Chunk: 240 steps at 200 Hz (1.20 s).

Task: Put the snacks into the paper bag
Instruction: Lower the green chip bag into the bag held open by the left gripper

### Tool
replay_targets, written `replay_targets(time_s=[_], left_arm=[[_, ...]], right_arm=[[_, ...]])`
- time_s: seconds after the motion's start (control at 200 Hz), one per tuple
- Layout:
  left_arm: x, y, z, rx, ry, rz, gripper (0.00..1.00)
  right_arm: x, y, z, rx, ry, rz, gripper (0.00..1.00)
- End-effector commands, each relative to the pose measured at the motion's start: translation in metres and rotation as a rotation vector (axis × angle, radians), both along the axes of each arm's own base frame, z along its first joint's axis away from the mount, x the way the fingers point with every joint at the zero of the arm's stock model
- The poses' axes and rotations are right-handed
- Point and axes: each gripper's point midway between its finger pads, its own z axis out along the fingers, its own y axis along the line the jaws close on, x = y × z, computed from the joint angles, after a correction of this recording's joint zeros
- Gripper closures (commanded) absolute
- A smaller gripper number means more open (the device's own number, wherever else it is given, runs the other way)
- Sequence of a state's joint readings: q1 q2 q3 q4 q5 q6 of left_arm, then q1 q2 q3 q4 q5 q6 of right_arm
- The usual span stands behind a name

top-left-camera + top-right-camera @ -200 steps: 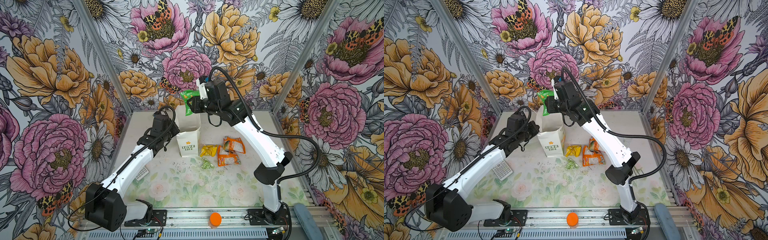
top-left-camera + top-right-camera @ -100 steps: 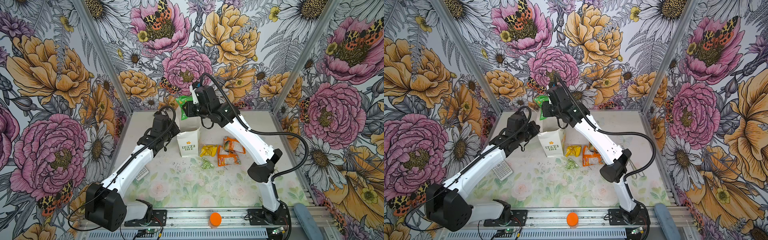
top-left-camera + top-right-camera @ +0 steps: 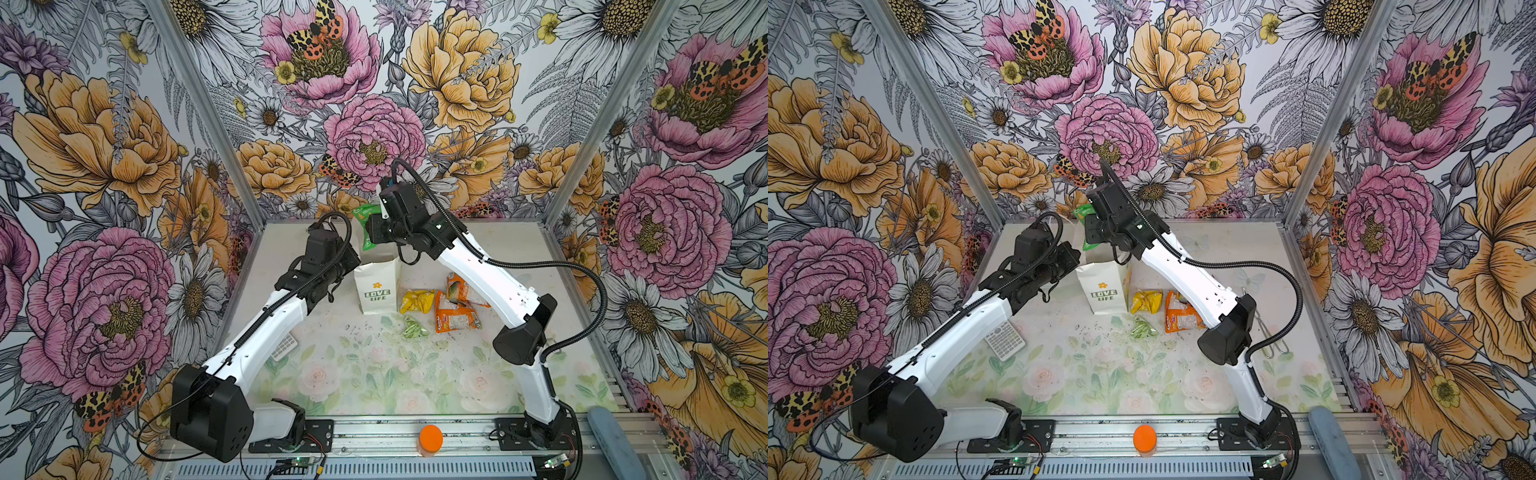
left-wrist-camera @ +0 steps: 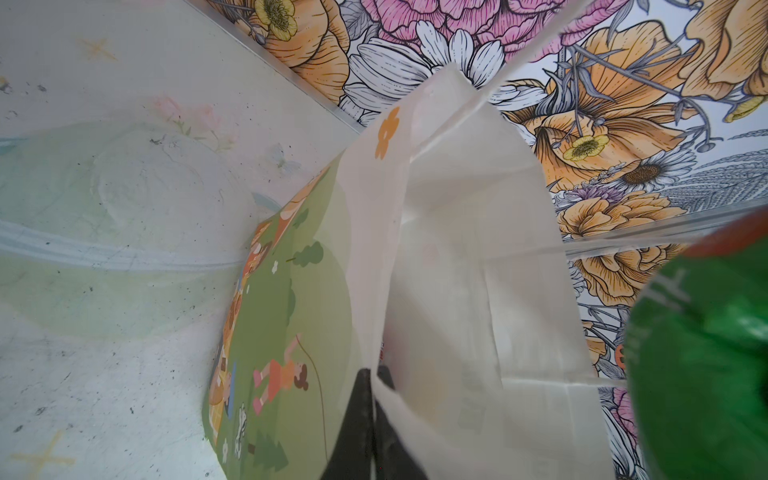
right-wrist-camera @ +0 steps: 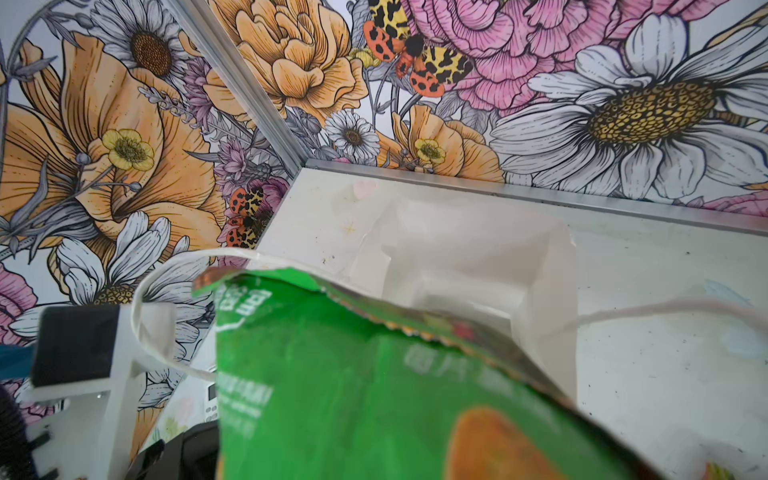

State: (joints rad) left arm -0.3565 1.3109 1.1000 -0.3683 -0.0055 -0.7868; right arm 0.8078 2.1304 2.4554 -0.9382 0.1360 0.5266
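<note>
- The left gripper [image 4: 374,382] has its black fingers [image 4: 358,419] pressed together on the rim of the paper bag [image 4: 457,249]. They pinch one wall at the open mouth.
- The right gripper [image 3: 375,231] clamps the bright green packet [image 3: 365,216]. In the right wrist view the foil hides the fingers, and the packet fills the lower part of the picture.
- The packet hangs in the air just over the bag's open mouth, with its lower end close to the rim. The bag's white inside shows beyond the packet's edge.
- A white cord handle [image 5: 139,316] loops up beside the packet.
- In both top views the bag stands upright on the table [image 3: 374,386] towards the back, between the two arms. Its green "LOVE LIFE" print faces the camera.
- Just to the right of the bag lies the yellow packet [image 3: 417,300]. The two orange packets [image 3: 455,318] lie beyond it, partly under the right arm.
- The small pale green packet [image 3: 411,326] lies in front of the yellow one, nearer the camera.
- A calculator [image 3: 1005,340] lies on the table beside the left arm.
- An orange-lidded jar [image 3: 430,438] stands on the front rail.
</note>
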Motion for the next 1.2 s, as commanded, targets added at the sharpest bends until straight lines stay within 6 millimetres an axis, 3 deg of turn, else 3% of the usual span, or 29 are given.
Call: replay_targets(time_s=[0.0,0.3,0.64,1.196], left_arm=[[-0.002,0.003,-0.023,0.014,0.061,-0.002,1.0],[-0.001,0.002,-0.02,0.013,0.055,-0.003,1.0],[0.0,0.003,-0.019,0.01,0.054,-0.001,1.0],[0.001,0.001,-0.022,0.008,0.062,-0.002,1.0]], right_arm=[[0.002,0.003,-0.012,-0.026,-0.002,-0.026,0.57],[0.001,-0.004,-0.026,-0.074,0.009,-0.06,0.56],[0.006,-0.01,-0.027,-0.109,-0.015,-0.081,0.54],[0.006,-0.007,-0.043,-0.136,0.009,-0.073,0.51]])
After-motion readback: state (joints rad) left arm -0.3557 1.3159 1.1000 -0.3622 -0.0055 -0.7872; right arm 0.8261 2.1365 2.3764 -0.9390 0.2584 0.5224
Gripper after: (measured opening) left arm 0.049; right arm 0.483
